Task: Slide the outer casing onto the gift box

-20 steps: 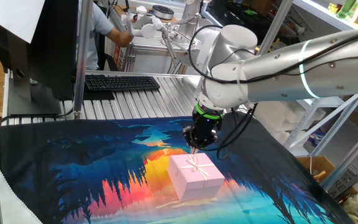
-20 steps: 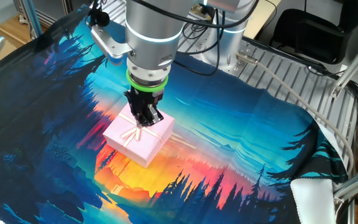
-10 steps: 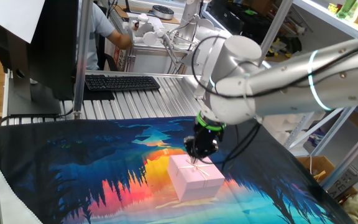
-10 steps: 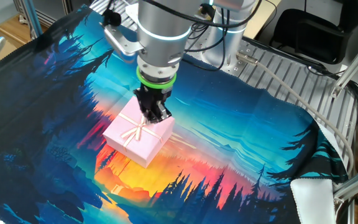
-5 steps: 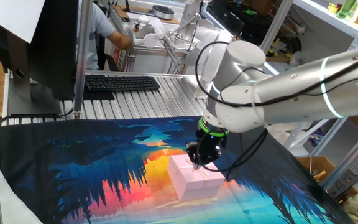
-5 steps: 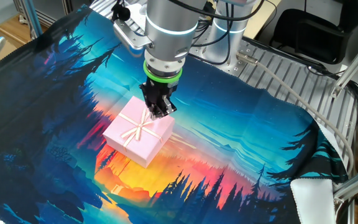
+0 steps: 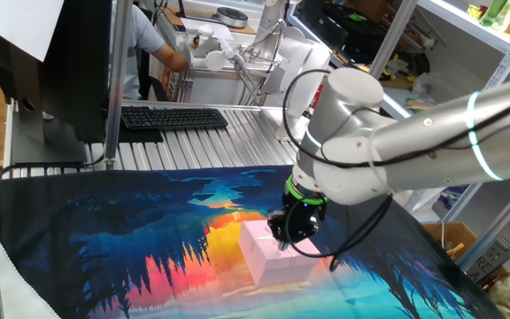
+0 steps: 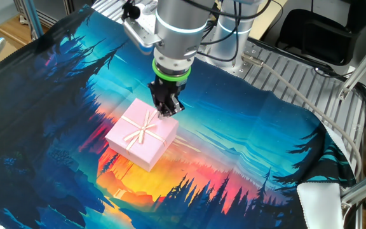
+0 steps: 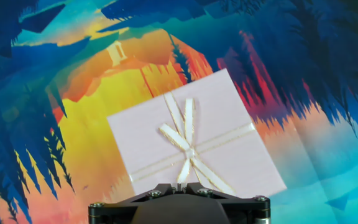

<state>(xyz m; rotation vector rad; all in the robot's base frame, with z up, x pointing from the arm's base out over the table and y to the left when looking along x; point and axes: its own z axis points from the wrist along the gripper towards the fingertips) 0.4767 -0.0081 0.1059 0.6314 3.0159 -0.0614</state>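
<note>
Gripper [image 8: 168,109] hovers at the far edge of the outer casing [image 8: 142,133]; casing lies forward-below. Fingers look closed, empty. Gift box visible.

gripper [image 8: 166,111] above outer casing [image 8: 142,133], printed cloth [image 8: 246,152]

arm bent low [image 7: 388,159], claw [image 8: 166,109] pointing down, fingers together

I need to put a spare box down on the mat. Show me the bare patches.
The printed mat lies bare on nearly every side of the outer casing: the wide stretch toward the white cloth, the dark forest corner and the blue strip by the metal rollers. Only the casing's far corner is crowded, with the claw over it.
</note>
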